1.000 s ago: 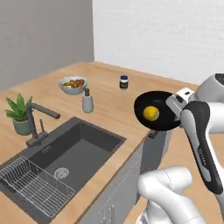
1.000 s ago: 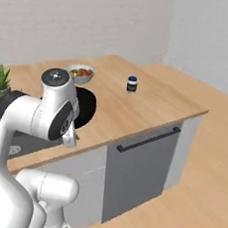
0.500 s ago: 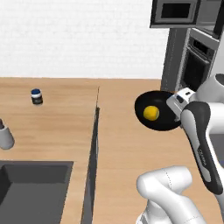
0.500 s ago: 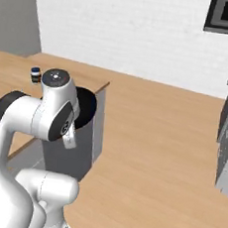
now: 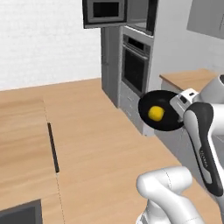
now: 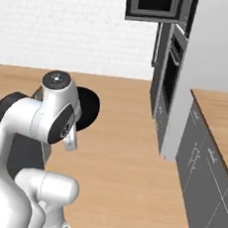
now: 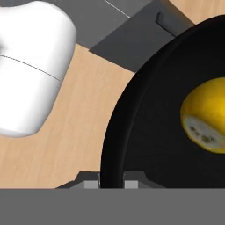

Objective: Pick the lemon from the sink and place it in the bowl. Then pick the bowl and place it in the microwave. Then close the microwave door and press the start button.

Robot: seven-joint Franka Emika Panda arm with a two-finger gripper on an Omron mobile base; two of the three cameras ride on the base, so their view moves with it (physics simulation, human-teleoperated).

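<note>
**Held aloft at the arm's end: one bowl, one lemon**

Nearest the base, one gripper point(image 7: 111, 183), its two fingertips closed on the near rim of the bowl point(image 7: 145, 132); the grip is seen in the hand view, where the rim passes between the tips.

One bowl point(image 5: 159, 113), black, wide and shallow, carried in the air off the arm's left side in the left base view, clear of floor and counters. In the right base view its dark edge point(image 6: 89, 108) shows just behind the arm's upper joint.

One lemon point(image 5: 155, 113), bright yellow, lying inside the bowl slightly left of its middle. In the hand view the lemon point(image 7: 206, 118) rests on the bowl's inner surface toward the right, a pale speckled end facing the camera.

One corner of the sink point(image 5: 22, 213), dark grey, at the near left edge of the left base view, set in a wooden counter point(image 5: 22, 144).

One dark bar handle point(image 5: 52, 146), on the counter's front edge to the left.

Floor point(image 6: 127, 152): light wood boards, running from the base to the far wall.

One second wooden counter point(image 6: 218, 114) over grey cabinet fronts, on the right.

One oven point(image 5: 135, 65), built into a tall grey column, far and right of centre, with a dark glass door.

One microwave point(image 6: 153, 4), dark grey, above the oven; its door point(image 6: 186, 11) stands open at its left side.

Far wall point(image 6: 60, 25): white brick.
</note>
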